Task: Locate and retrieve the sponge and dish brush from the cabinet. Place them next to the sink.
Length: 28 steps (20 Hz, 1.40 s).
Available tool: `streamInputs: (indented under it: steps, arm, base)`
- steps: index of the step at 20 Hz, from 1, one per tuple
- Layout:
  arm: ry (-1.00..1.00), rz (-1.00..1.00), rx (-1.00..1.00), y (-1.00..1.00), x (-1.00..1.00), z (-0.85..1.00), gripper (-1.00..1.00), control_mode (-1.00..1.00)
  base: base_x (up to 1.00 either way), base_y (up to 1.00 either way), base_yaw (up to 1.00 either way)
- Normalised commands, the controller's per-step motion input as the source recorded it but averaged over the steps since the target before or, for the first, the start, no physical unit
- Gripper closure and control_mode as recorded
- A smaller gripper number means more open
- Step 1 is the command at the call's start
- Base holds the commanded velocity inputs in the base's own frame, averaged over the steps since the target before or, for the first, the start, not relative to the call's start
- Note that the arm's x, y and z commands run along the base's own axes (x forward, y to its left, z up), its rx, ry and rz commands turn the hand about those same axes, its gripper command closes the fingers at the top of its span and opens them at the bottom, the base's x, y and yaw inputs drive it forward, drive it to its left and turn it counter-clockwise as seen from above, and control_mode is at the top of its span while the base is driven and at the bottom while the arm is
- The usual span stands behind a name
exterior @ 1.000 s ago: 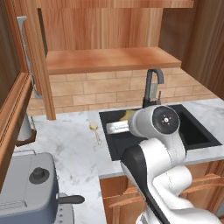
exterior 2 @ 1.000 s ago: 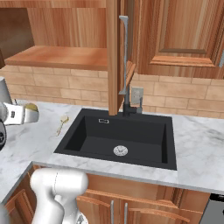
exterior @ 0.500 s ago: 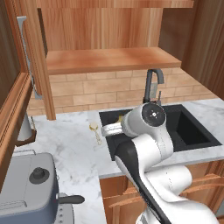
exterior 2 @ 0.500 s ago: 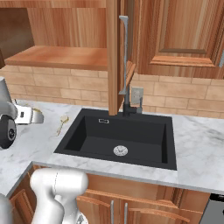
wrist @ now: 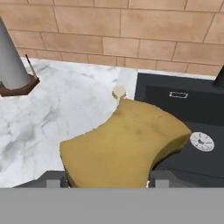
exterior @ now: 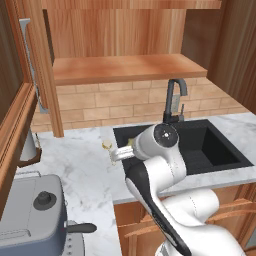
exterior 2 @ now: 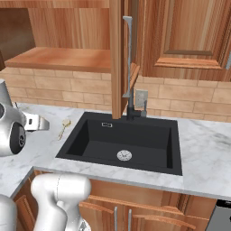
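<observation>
No readable labels or writing anywhere. Jaws of the gripper [wrist: 105, 181] are pinching the sponge [wrist: 124, 142], held above the marble tabletop [wrist: 52, 118] just left of the sink [exterior 2: 124, 140]. Dish brush [exterior 2: 64, 126] lies on the marble beside the basin.

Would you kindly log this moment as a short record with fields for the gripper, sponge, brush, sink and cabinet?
gripper: shut on the sponge, over the counter left of the sink
sponge: olive-yellow, held between the fingers, above the marble and the basin's left edge
brush: lying on the counter just left of the sink
sink: black basin, silver drain, nothing inside
cabinet: open, shelf bare
</observation>
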Motion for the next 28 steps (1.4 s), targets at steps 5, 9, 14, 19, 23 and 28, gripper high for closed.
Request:
streamInputs:
  steps: [5,9,14,19,23,28]
  arm:
    - [0.00,0.05,-0.01,0.02,0.24,-0.26,1.00,-1.00]
    - [0.00,0.00,-0.01,0.00,0.04,-0.18,1.00,-1.00]
    - [0.00,0.04,-0.08,0.00,0.03,-0.27,1.00,-1.00]
    - [0.04,0.01,-0.04,0.00,0.00,-0.26,1.00,-1.00]
    - [0.11,0.01,0.00,0.00,0.00,-0.24,1.00,-1.00]
    - [0.08,0.01,-0.02,0.01,0.00,-0.30,1.00,-1.00]
  base:
    - [0.00,0.00,0.00]
    - [0.00,0.00,0.00]
    - [0.00,0.00,0.00]
    - [0.00,0.00,0.00]
    - [0.00,0.00,0.00]
    - [0.00,0.00,0.00]
